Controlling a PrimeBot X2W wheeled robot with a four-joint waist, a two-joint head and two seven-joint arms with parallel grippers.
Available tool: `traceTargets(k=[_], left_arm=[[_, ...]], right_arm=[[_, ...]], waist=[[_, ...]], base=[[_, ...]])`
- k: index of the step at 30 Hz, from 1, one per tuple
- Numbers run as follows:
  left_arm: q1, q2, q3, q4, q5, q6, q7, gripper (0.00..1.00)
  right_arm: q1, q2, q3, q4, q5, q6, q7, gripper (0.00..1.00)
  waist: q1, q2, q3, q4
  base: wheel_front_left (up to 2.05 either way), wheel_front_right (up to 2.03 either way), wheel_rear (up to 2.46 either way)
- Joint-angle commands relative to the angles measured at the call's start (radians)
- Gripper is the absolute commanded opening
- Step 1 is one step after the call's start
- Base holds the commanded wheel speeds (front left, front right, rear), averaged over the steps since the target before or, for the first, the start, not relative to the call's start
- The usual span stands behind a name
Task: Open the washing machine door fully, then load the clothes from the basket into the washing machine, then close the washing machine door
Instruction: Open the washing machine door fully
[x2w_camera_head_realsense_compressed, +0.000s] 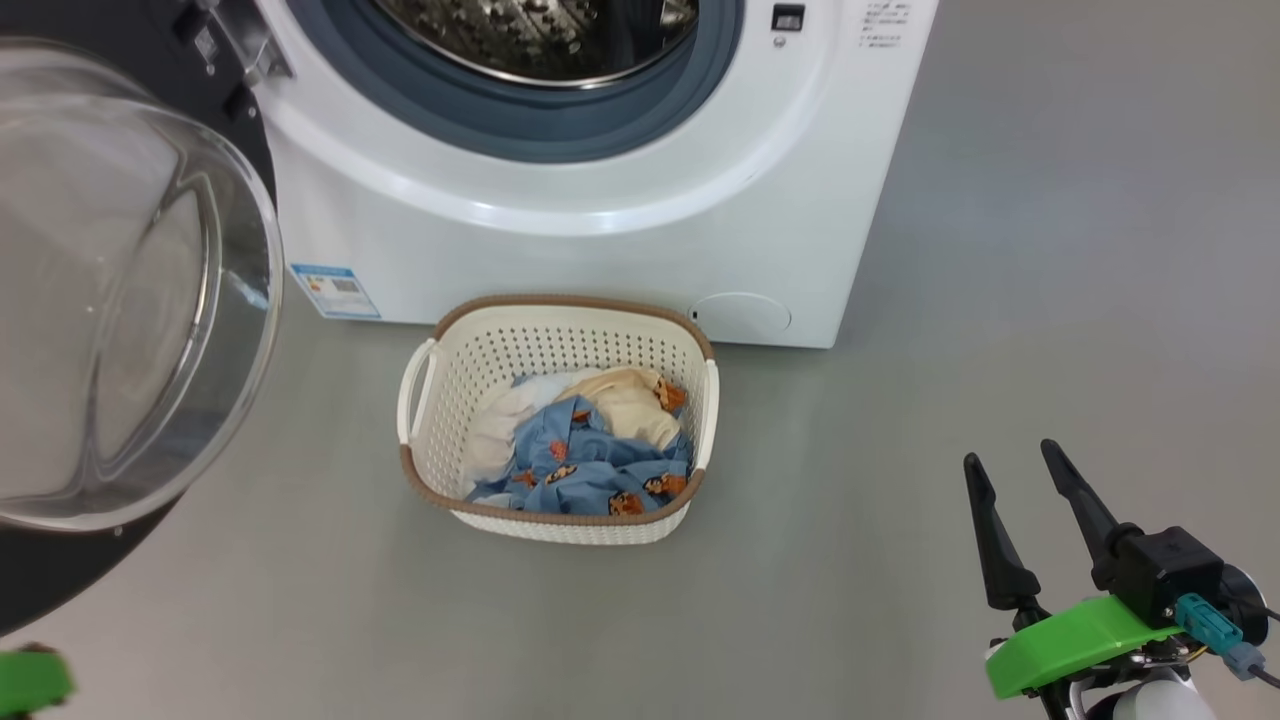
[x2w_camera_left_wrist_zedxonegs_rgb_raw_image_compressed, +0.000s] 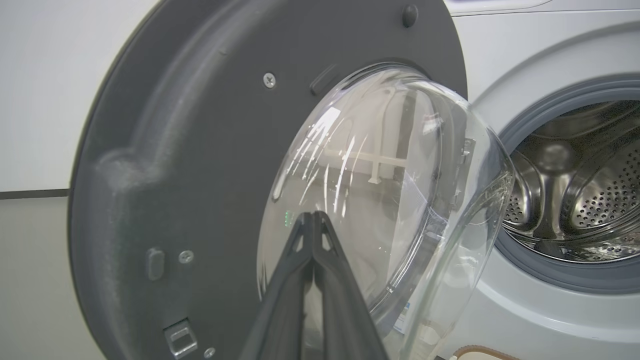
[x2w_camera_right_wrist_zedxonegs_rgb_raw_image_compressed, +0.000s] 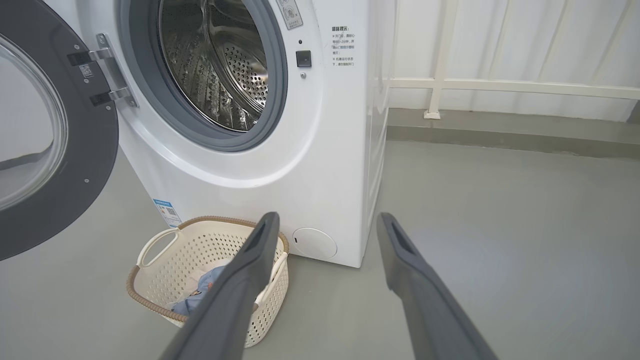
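Observation:
The washing machine (x2w_camera_head_realsense_compressed: 640, 240) stands at the top of the head view with its steel drum (x2w_camera_right_wrist_zedxonegs_rgb_raw_image_compressed: 220, 65) exposed. Its door (x2w_camera_head_realsense_compressed: 110, 300) is swung out to the left, the clear glass bowl (x2w_camera_left_wrist_zedxonegs_rgb_raw_image_compressed: 380, 200) bulging toward me. In front of the machine the cream basket (x2w_camera_head_realsense_compressed: 440, 400) rests on the floor, holding blue printed and cream clothes (x2w_camera_head_realsense_compressed: 590, 450). My left gripper (x2w_camera_left_wrist_zedxonegs_rgb_raw_image_compressed: 313, 216) is shut and empty, its tips close in front of the door's glass. My right gripper (x2w_camera_head_realsense_compressed: 1010, 460) hangs open at the lower right, well apart from the basket.
Grey floor (x2w_camera_head_realsense_compressed: 1050, 250) stretches right of the machine. A white railing (x2w_camera_right_wrist_zedxonegs_rgb_raw_image_compressed: 500, 85) and a low ledge run along the back wall. A blue label (x2w_camera_head_realsense_compressed: 335, 290) sits near the machine's base, and a round service cover (x2w_camera_head_realsense_compressed: 745, 313) is behind the basket.

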Motion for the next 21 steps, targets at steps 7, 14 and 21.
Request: traceTargets(k=[7, 14, 21], left_arm=[[0.116, 0.004, -0.124, -0.154, 0.01, -0.003, -0.005, 0.0], [0.186, 0.0, -0.245, -0.206, -0.063, 0.025, -0.005, 0.13], [0.227, 0.0, -0.354, -0.224, -0.07, 0.066, -0.005, 1.0]], right_arm=[[0.009, 0.004, 0.033, 0.002, 0.023, 0.002, -0.025, 1.0], [0.015, 0.004, 0.037, 0.015, 0.037, 0.002, -0.036, 1.0], [0.019, 0.005, 0.042, 0.006, 0.037, 0.002, -0.04, 1.0]], waist=[[0.0, -0.0001, -0.045, -0.026], [0.0, -0.0001, -0.061, -0.058], [0.0, -0.0001, -0.069, -0.094]], base=[[0.0, 0.0, 0.0], [0.0, 0.0, 0.0], [0.0, 0.0, 0.0]])
